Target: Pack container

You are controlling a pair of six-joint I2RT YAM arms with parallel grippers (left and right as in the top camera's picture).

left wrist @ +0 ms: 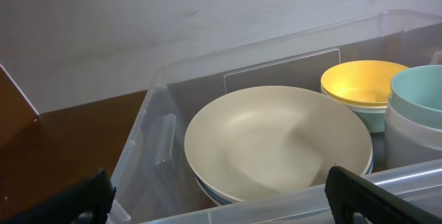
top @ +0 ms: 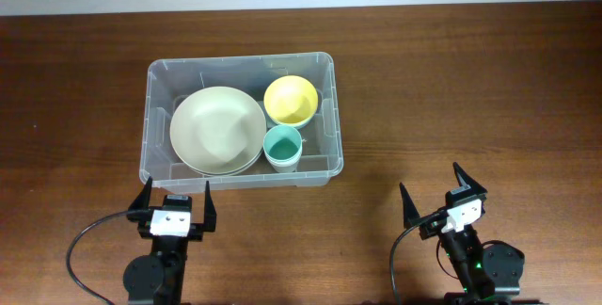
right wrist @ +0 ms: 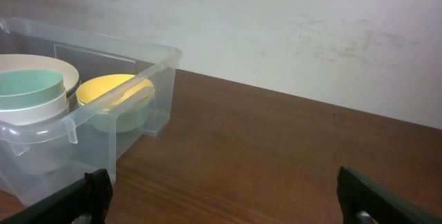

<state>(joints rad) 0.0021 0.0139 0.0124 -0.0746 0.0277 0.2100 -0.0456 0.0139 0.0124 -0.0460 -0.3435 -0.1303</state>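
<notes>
Container [top: 241, 59] sits mid-table with a cream bowl [top: 217, 129], yellow bowl [top: 290, 100] and teal cup [top: 282, 145] set side by side so all fit. Your left gripper [top: 177, 192], just before its near wall, and right gripper [top: 431, 183], well off to its right, have their fingers spread and hold nothing.

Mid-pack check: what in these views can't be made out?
1. Beneath the cream bowl: overhead and left wrist show only a lower rim; the bowl hides how many dishes lie under it.
2. The teal cup: left wrist, cut off by the right edge.
3. The container: right wrist, cut off by the left edge.
</notes>
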